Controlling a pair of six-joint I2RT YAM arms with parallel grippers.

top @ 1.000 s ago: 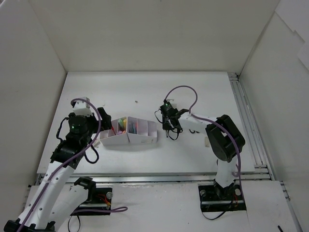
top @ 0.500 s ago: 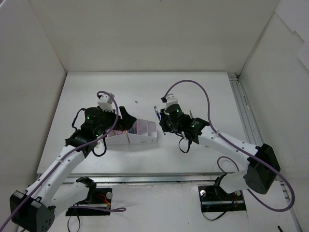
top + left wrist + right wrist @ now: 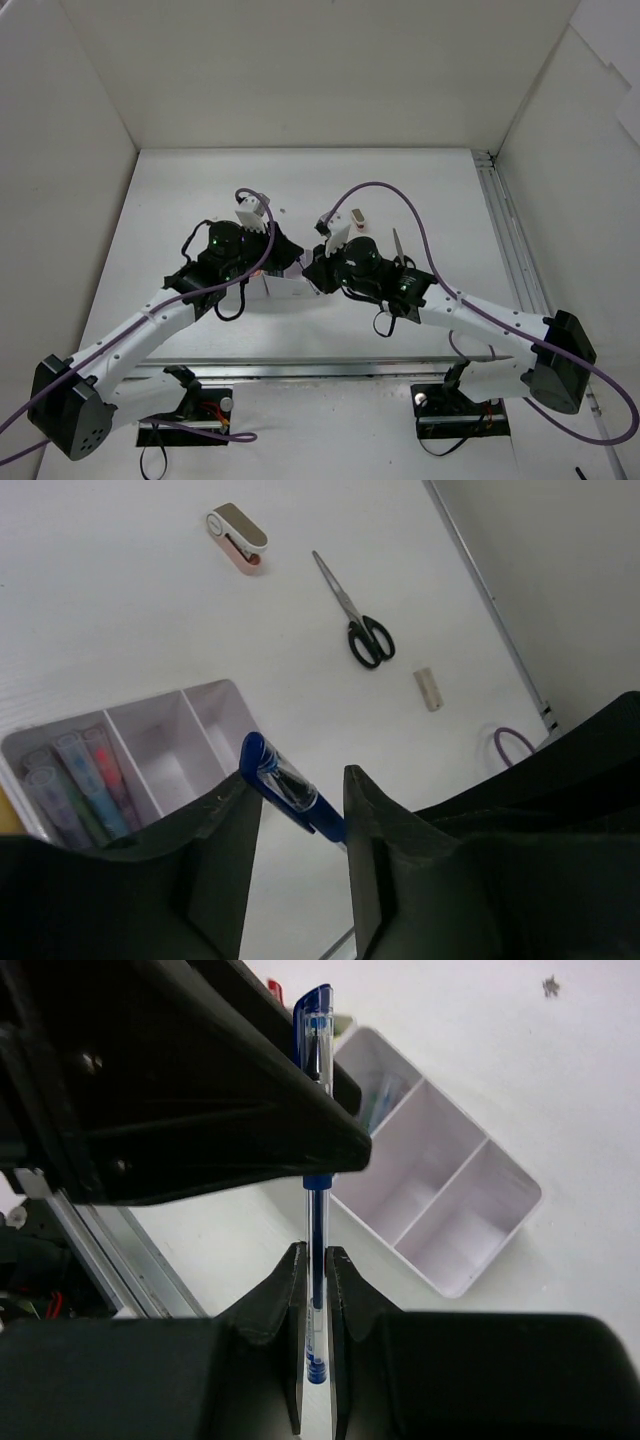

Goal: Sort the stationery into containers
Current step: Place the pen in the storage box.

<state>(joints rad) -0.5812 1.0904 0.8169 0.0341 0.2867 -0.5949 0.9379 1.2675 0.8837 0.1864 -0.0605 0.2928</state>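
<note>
Both arms reach in to meet over the middle of the white tabletop (image 3: pixel 200 190).

The right pincer (image 3: pixel 315 1250) is clenched on a blue pen (image 3: pixel 316 1215), gripping it low on the barrel. The capped end points to 12 o'clock in the right wrist view. The pen is in the air, not in any compartment. In that view it stands at 9 o'clock of the organizer (image 3: pixel 440 1193), whose two nearest compartments look bare.

The left pincer (image 3: pixel 298 780) is closing, its jaws coming in around the pen. The pen crosses the gap between them on a slant (whether it touches either finger cannot be told).

In the left wrist view, one compartment at the organizer's 9 o'clock end holds pastel markers (image 3: pixel 75 780) lying side by side.

Loose items lie on the tabletop beyond the organizer:
- Black-handled scissors (image 3: pixel 360 620) lie at 1 o'clock of it, blades closed.
- A small pale eraser (image 3: pixel 428 689) lies near the scissors' handles, at their 4 o'clock.
- A small white, tan and red gadget (image 3: pixel 238 535) lies at 12 o'clock of the organizer, well apart from the scissors.
</note>
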